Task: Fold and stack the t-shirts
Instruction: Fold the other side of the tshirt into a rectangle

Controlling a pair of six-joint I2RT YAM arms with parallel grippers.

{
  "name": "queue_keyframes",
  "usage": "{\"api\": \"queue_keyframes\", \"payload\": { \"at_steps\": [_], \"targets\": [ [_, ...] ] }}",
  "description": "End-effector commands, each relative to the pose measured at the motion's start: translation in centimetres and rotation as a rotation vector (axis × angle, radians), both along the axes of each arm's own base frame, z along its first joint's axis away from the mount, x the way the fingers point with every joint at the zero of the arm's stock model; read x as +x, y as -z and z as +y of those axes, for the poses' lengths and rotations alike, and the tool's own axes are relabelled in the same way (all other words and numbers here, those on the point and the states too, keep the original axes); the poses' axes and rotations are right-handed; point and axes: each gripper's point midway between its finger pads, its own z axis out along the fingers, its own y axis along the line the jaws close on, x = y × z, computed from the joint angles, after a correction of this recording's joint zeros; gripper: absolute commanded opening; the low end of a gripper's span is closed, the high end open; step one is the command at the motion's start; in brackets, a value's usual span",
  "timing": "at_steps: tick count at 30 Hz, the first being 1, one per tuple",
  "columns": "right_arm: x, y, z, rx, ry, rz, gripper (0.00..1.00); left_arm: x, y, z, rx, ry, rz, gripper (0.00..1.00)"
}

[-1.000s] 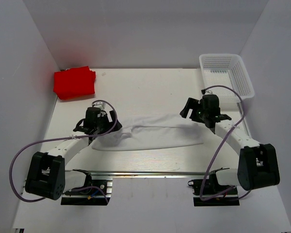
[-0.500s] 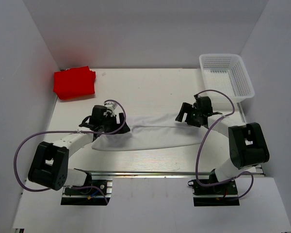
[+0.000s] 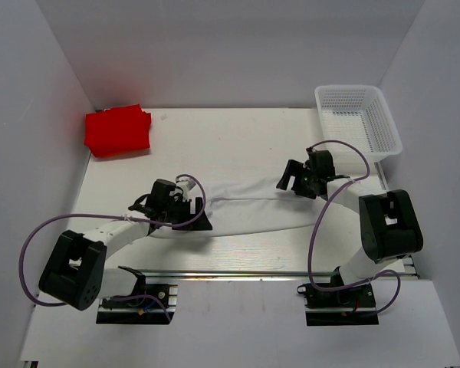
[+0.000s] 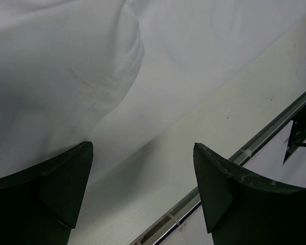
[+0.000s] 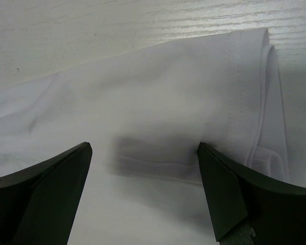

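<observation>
The white shirt (image 3: pixel 253 207) lies as a long, narrow strip across the middle of the bench (image 3: pixel 238 146). The red shirt (image 3: pixel 118 130) sits folded in the bench's upper-left corner, well apart from it.

You look to be setting up a grip on each end of the strip for the next fold. Your left fingers (image 4: pixel 46 194) stand apart with nothing between them, low over the strip's left end. In the left wrist view the cloth fills the upper left and bare bench runs between the tips. Move them further onto the cloth so they catch every layer, not just the loose top edge.

Your right fingers (image 5: pixel 41 199) are also wide apart and empty, straddling the right end, where the hemmed edge curls at the right of that view. Take that end just inside the hem and close fully before you lift. Raise both ends together and level, or the strip will probably skew and the layers slip.

The left arm lies low, its forearm running from the lower-left base rightward to the shirt. The right arm is bent sharply, elbow high at the right and forearm reaching up-left, with the wrist tipped down at the cloth.
</observation>
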Motion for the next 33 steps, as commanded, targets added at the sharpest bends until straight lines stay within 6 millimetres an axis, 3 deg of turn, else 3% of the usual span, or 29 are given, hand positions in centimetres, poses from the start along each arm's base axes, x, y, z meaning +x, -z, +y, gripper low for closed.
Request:
{"api": "queue_keyframes", "payload": {
  "at_steps": [1,6,8,12,15,18,19,21,22,24,26,29,30,32,33],
  "targets": [
    [0.3,0.2,0.0,-0.005,-0.003,0.008,0.9,-1.0,1.3,0.5,0.039,-0.008,0.051,0.89],
    [0.6,-0.1,-0.3,-0.019,0.005,-0.005,0.9,-1.3,1.8,0.5,0.065,-0.004,0.063,0.89],
    [0.1,-0.1,-0.5,-0.038,-0.008,0.003,0.9,-0.8,0.8,0.0,0.052,-0.002,0.045,0.89],
    [0.6,-3.4,0.2,-0.056,-0.078,-0.113,0.9,0.0,-3.5,-1.3,-0.02,0.028,-0.052,0.93],
    [1.4,-7.1,0.1,-0.157,-0.092,-0.224,0.9,1.7,-6.3,0.7,0.056,-0.108,-0.157,1.0],
    [0.1,-8.3,1.7,-0.202,-0.156,-0.237,0.9,3.5,-7.5,4.7,0.157,-0.37,-0.198,1.0],
    [-0.3,-9.3,3.7,-0.184,-0.209,-0.262,0.9,4.5,-8.3,5.9,0.176,-0.465,-0.228,1.0],
    [-0.8,-9.6,5.3,-0.175,-0.26,-0.254,0.9,5.3,-8.3,7.4,0.214,-0.555,-0.245,1.0],
    [-2.6,-8.9,8.2,-0.15,-0.358,-0.23,0.9,6.1,-8.1,8.6,0.261,-0.624,-0.267,1.0],
    [-3.4,-9.9,11.4,-0.123,-0.436,-0.252,0.9,7.2,-7.8,9.9,0.299,-0.724,-0.239,1.0],
    [-4.8,-8.1,13.9,-0.128,-0.507,-0.204,0.9,8.3,-6.1,11.4,0.38,-0.799,-0.18,1.0],
    [-6.3,-7.2,17.7,-0.141,-0.582,-0.193,0.9,9.6,-5.8,10.0,0.335,-0.762,-0.169,1.0],
    [-5.7,-7.7,18.7,-0.134,-0.578,-0.208,0.9,9.7,-4.5,10.4,0.352,-0.768,-0.15,1.0],
    [-6.1,-6.7,20.1,-0.156,-0.59,-0.194,0.9,10.6,-3.7,11.1,0.352,-0.813,-0.148,1.0],
    [-5.9,-8.2,21.9,-0.137,-0.604,-0.233,0.9,10.6,-3.0,11.3,0.361,-0.81,-0.125,1.0]
  ]
}}
